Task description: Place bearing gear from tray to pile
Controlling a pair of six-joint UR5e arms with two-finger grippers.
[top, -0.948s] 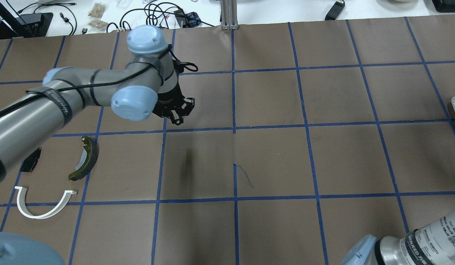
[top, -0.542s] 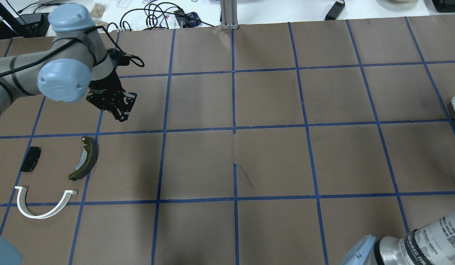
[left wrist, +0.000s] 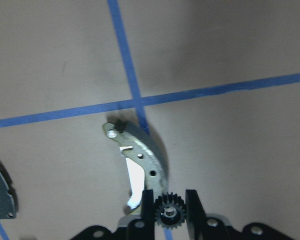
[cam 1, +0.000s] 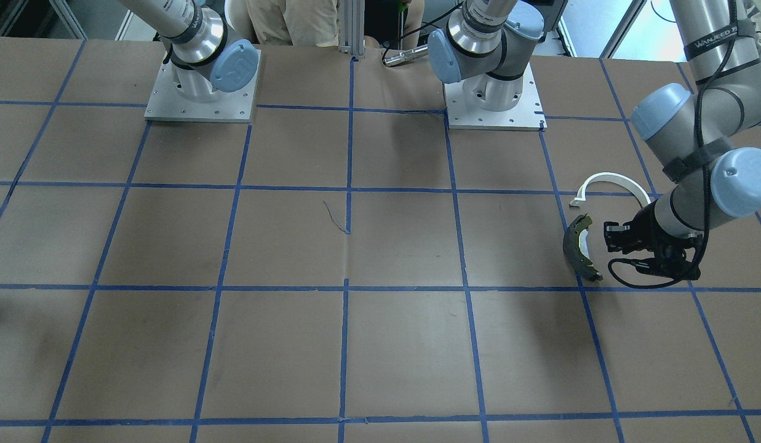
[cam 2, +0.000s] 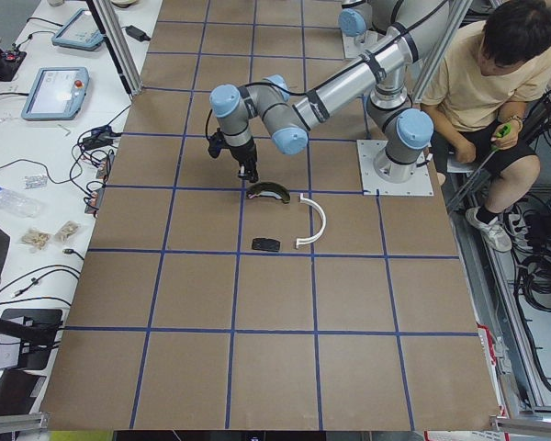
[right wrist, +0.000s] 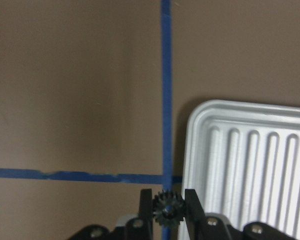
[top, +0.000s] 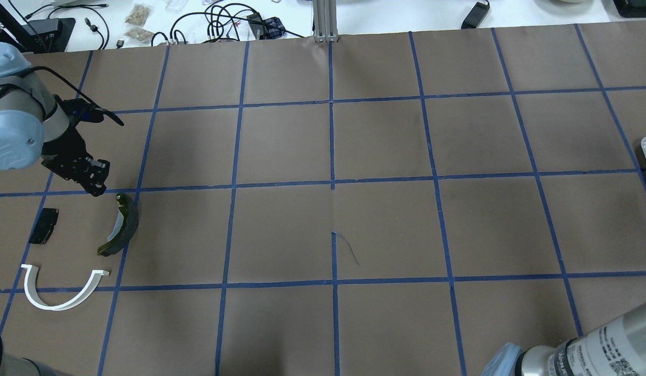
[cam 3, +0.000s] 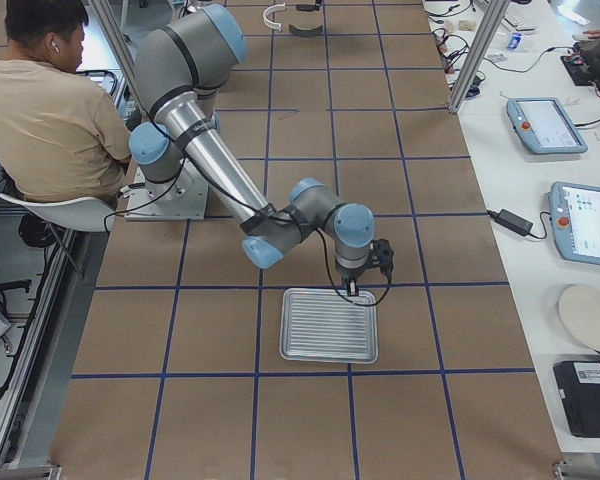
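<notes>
My left gripper (left wrist: 170, 206) is shut on a small black bearing gear (left wrist: 168, 216) and hangs just above the far end of the dark brake shoe (left wrist: 141, 160) with the olive rim. In the overhead view the left gripper (top: 96, 184) is just beyond the pile: the brake shoe (top: 122, 224), the black pad (top: 43, 225) and the white half-ring arch (top: 61, 293). My right gripper (right wrist: 169, 200) is shut on a second small black gear (right wrist: 168, 207) beside the corner of the ribbed metal tray (right wrist: 250, 160).
The tray (cam 3: 330, 325) lies at the table's right end, with the right gripper (cam 3: 353, 290) at its far edge. A seated operator (cam 2: 482, 83) is behind the robot bases. Cables and bags (top: 228, 21) lie beyond the far table edge.
My left arm has swung from the table's middle to the left, carrying the gear to just above the brake shoe. The right arm's elbow has shifted slightly.
</notes>
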